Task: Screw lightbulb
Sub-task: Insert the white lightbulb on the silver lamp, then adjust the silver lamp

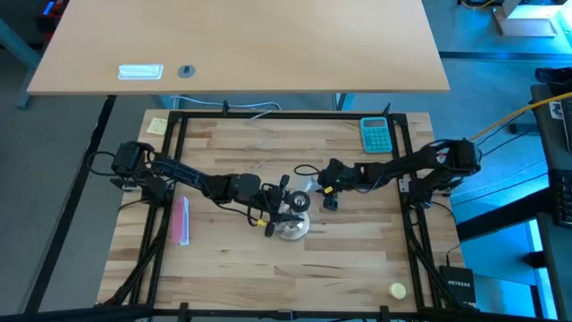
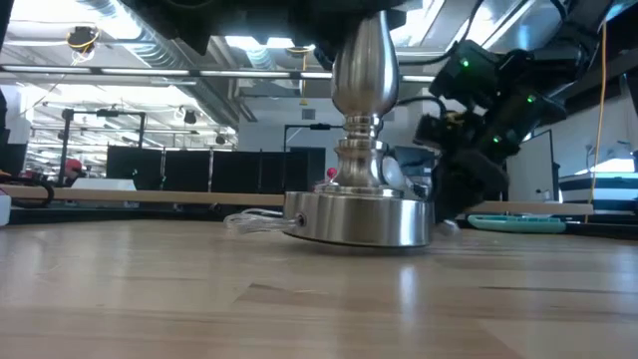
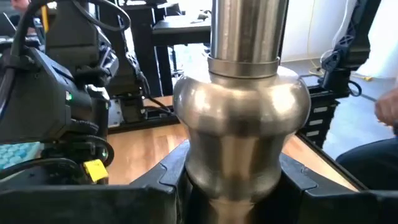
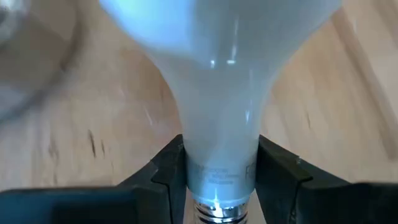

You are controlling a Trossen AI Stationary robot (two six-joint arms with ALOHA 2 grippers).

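The silvery socket stand point(image 2: 359, 214) rests on its round base on the wooden table, just near of centre, and it also shows in the high view point(image 1: 291, 227). My left gripper point(image 3: 233, 180) reaches in from the left and is shut on the stand's stem. My right gripper point(image 4: 217, 177) comes from the right and is shut on the white frosted lightbulb point(image 4: 217, 81). The bulb lies just right of the stand point(image 1: 301, 202) and shows behind it in the low view point(image 2: 395, 176). My left gripper pinches the stand's stem at the narrow waist point(image 3: 231, 186) below its bulge, one finger on each side. The fingers come level from the table's left and lie across the upright stem. The stand's base stays on the table. My right gripper pinches the bulb's narrow neck point(image 4: 219, 163) just beyond the screw base point(image 4: 217, 211), one finger on each side. The fingers slant down toward the table. The globe points away from the wrist; whether it touches the table, I cannot tell.
A teal calculator point(image 1: 376, 134) lies at the far right. A pink and white strip point(image 1: 183, 219) lies at the left, a yellow note point(image 1: 158, 125) at the far left corner, and a small yellow thing point(image 1: 397, 289) at the near right. A person's hand point(image 3: 388, 115) shows beyond the table.
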